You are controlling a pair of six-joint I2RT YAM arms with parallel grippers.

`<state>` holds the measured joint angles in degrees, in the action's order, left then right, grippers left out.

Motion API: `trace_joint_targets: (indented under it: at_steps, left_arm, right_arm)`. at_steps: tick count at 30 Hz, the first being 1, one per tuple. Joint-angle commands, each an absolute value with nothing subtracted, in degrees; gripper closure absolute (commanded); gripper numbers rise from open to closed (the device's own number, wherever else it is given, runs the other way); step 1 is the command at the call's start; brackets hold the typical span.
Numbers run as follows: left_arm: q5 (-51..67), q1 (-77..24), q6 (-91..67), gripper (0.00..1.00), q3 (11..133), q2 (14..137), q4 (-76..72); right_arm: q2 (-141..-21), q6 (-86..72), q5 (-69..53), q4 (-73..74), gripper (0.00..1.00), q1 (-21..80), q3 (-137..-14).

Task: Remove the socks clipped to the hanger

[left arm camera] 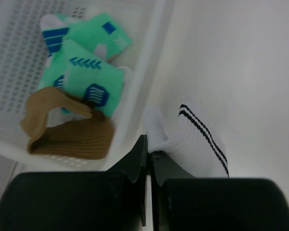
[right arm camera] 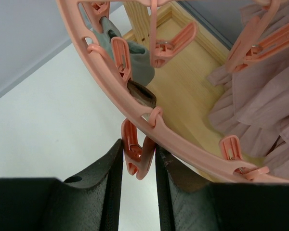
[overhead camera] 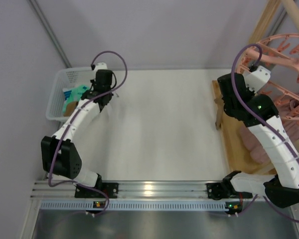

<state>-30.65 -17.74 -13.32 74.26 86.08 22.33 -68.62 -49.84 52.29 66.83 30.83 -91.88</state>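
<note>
Over at the far left corner of the surface (overhead camera: 159, 124), the left claw (left arm camera: 148, 151) is pinched tight on the edge of a white sock (left arm camera: 197, 139) with two dark stripes at the cuff. That sock hangs just outside the wall of a white basket (left arm camera: 149, 62), over the surface rather than in the basket; I can't tell whether its lower end touches down. Inside the basket lie mint-green socks (left arm camera: 86, 62) with blue and white patches, and a brown sock (left arm camera: 72, 134) sits against them at the nearer side.

On the right, the other arm is raised to the rim of the pink hanger (right arm camera: 192, 154), which hangs by a wooden frame (overhead camera: 266, 25). The right claw (right arm camera: 137, 159) is closed on a clip (right arm camera: 135, 144) dangling from the rim, one finger pressed on each side of it. Further along the rim, a grey sock (right arm camera: 137, 62) and something dark brown (right arm camera: 142, 96) hang just behind the ring. A ruffled pale mauve cloth (right arm camera: 260, 96) hangs from clips further in, above the wooden base (right arm camera: 183, 91).
</note>
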Motion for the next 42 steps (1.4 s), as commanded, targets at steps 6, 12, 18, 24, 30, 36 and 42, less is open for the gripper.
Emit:
trace_joint_targets:
  at_steps: [6, 12, 18, 24, 30, 36, 42]
  left_arm:
    - [-32.9, -0.8, -17.1, 1.0, 78.0, 79.8, 28.4]
    - [-37.2, 4.0, -20.1, 1.0, 79.2, 79.3, 28.3]
    - [-36.7, 4.6, -25.3, 0.56, 77.0, 85.8, 28.1]
    - [-36.7, 4.8, -30.3, 0.01, 77.7, 90.8, 28.3]
    - [-40.3, -1.2, -34.5, 0.01, 69.8, 80.7, 28.1]
    - [-40.4, -21.8, -30.9, 0.01, 72.2, 78.6, 26.9]
    - [-13.6, -36.5, -24.1, 0.01, 76.6, 90.1, 7.3]
  right_arm:
    - [-66.9, -45.8, 46.1, 62.6, 0.92, 30.5, -88.1]
    - [-66.7, -44.0, 44.2, 61.5, 0.91, 30.6, -87.7]
    - [-65.3, -40.4, 40.3, 58.5, 0.9, 30.9, -86.0]
    - [-61.7, -36.9, 35.9, 56.7, 0.89, 30.9, -84.0]
    - [-57.0, -35.7, 36.7, 59.8, 0.81, 30.9, -83.7]
    - [-55.0, -34.4, 35.5, 63.3, 0.01, 30.9, -82.4]
    - [-53.8, -35.1, 33.7, 63.7, 0.01, 30.9, -86.8]
